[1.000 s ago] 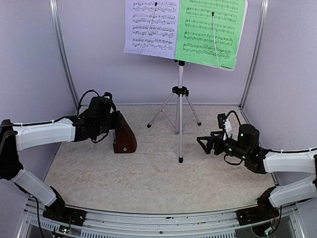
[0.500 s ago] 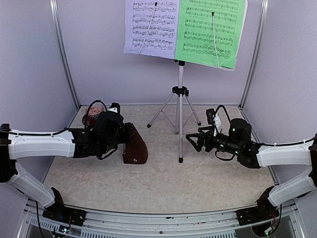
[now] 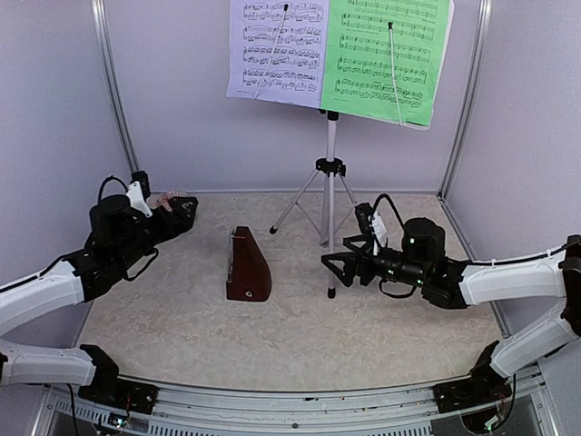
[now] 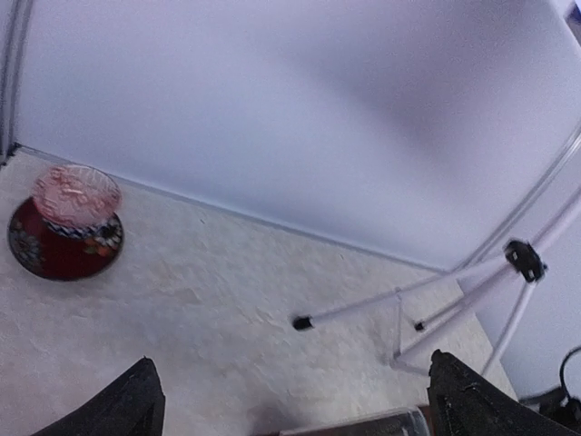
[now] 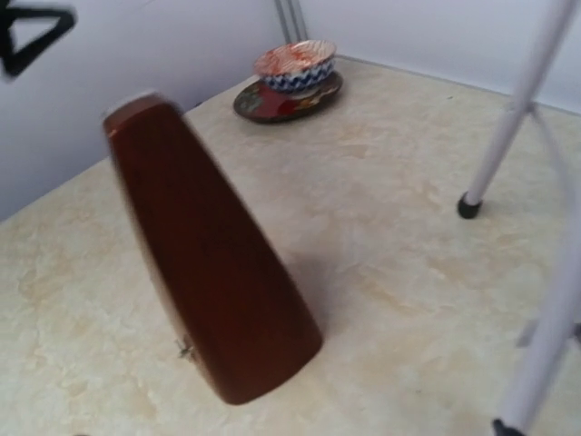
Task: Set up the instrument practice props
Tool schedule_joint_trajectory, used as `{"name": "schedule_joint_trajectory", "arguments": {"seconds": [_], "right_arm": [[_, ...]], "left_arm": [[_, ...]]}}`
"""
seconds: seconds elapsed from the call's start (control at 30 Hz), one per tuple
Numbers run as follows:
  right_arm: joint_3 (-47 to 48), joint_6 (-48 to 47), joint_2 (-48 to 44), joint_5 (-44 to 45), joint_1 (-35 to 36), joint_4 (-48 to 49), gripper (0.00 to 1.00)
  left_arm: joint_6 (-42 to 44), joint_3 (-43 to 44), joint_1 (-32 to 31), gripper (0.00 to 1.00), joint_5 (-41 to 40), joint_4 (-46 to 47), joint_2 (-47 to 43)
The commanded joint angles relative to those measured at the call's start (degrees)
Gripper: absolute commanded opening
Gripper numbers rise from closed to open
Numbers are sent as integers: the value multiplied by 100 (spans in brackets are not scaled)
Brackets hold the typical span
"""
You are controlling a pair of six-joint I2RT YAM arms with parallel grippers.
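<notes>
The brown pyramid metronome (image 3: pixel 247 266) stands upright on the table, left of the stand, with nothing touching it. It stands on the left in the right wrist view (image 5: pixel 209 263); its top edge shows in the left wrist view (image 4: pixel 363 425). The silver tripod music stand (image 3: pixel 330 200) holds a pale lavender sheet (image 3: pixel 277 50) and a green sheet (image 3: pixel 386 59). My left gripper (image 3: pixel 186 209) (image 4: pixel 300 409) is open and empty, back to the metronome's left. My right gripper (image 3: pixel 338 263) is open and empty, just right of the stand's front leg. Its own fingers do not show in the right wrist view.
A patterned bowl on a dark saucer (image 4: pixel 68 222) (image 5: pixel 292 77) sits in the back left corner, behind and below my left gripper. The tripod's legs (image 4: pixel 408 291) (image 5: pixel 508 127) spread over the middle of the table. Walls close in the back and both sides.
My left gripper opened, let go of the metronome and drew back left toward the bowl. The metronome now stands further right. My right arm reached left toward the stand.
</notes>
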Motion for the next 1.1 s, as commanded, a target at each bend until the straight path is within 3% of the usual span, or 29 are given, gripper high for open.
{"name": "schedule_joint_trajectory", "arguments": {"seconds": [0.0, 0.07, 0.2, 0.47, 0.77, 1.07], "right_arm": [[210, -155, 264, 470, 423, -39, 92], [319, -115, 483, 535, 600, -15, 89], [584, -62, 1038, 759, 1092, 13, 77], [1218, 306, 2391, 606, 1745, 443, 41], [2447, 496, 3713, 217, 2080, 519, 29], [2968, 383, 4257, 674, 1948, 224, 23]], "left_arm": [[-87, -337, 1469, 95, 1761, 972, 463], [-128, -157, 1852, 89, 2293, 1187, 1150], [-190, 318, 1754, 76, 3168, 1865, 2559], [395, 1703, 1072, 63, 3197, 1453, 4343], [801, 2109, 653, 60, 3285, 1318, 5379], [756, 1276, 441, 52, 3367, 1701, 5065]]}}
